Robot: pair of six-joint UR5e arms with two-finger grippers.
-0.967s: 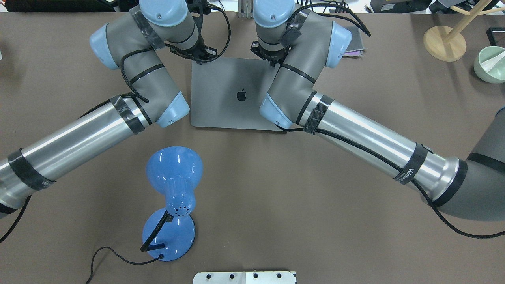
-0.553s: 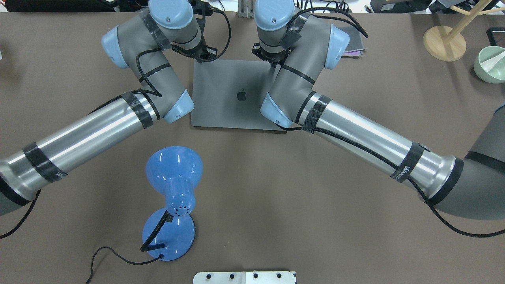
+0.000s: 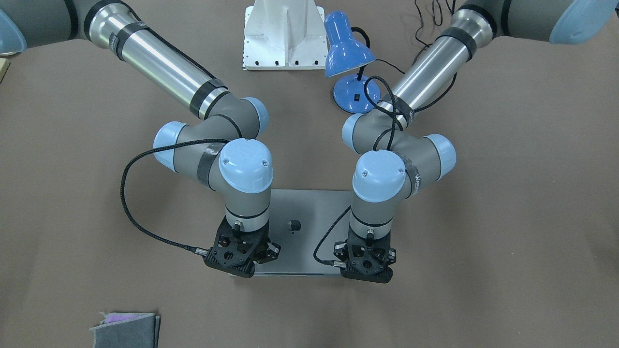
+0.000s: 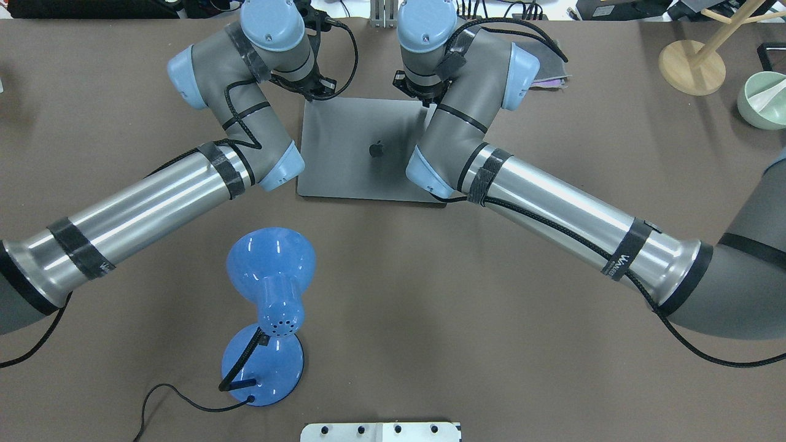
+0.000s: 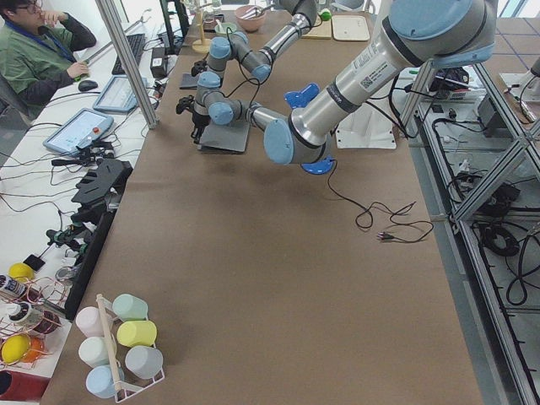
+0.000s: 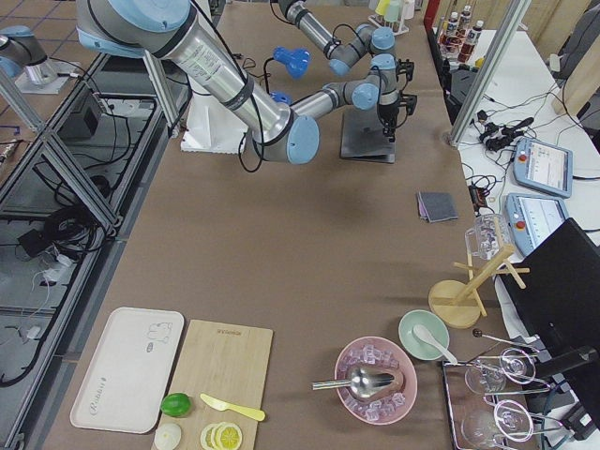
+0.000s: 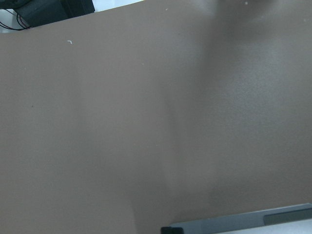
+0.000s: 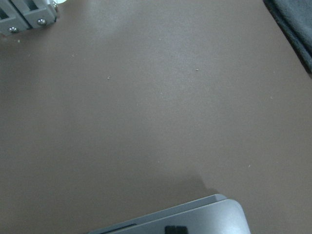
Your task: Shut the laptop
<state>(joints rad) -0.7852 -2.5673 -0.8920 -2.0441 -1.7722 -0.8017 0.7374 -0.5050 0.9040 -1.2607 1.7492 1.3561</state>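
The slim silver-grey laptop (image 4: 353, 153) lies in the middle of the table with its lid down flat or nearly flat. The dark apple logo faces up, and the keyboard and screen are hidden. My left gripper (image 4: 314, 92) is at the lid's far left corner and my right gripper (image 4: 424, 95) at its far right corner. In the front-facing view the left gripper (image 3: 366, 265) and right gripper (image 3: 241, 260) sit over the laptop's (image 3: 309, 208) edge. The fingers of both grippers are shut. The wrist views show the laptop's edge (image 7: 243, 225) and corner (image 8: 204, 217).
A blue desk lamp (image 4: 270, 307) with its cord stands near the robot's side, left of centre. A folded grey cloth (image 3: 126, 329) lies beyond the laptop. A wooden stand (image 4: 691, 66) and a green bowl (image 4: 761, 101) are at the far right.
The lid's far edge has gone down and looks smaller and flatter. Both wrists have moved a little farther away with it, and the left arm's elbow has shifted to the right.
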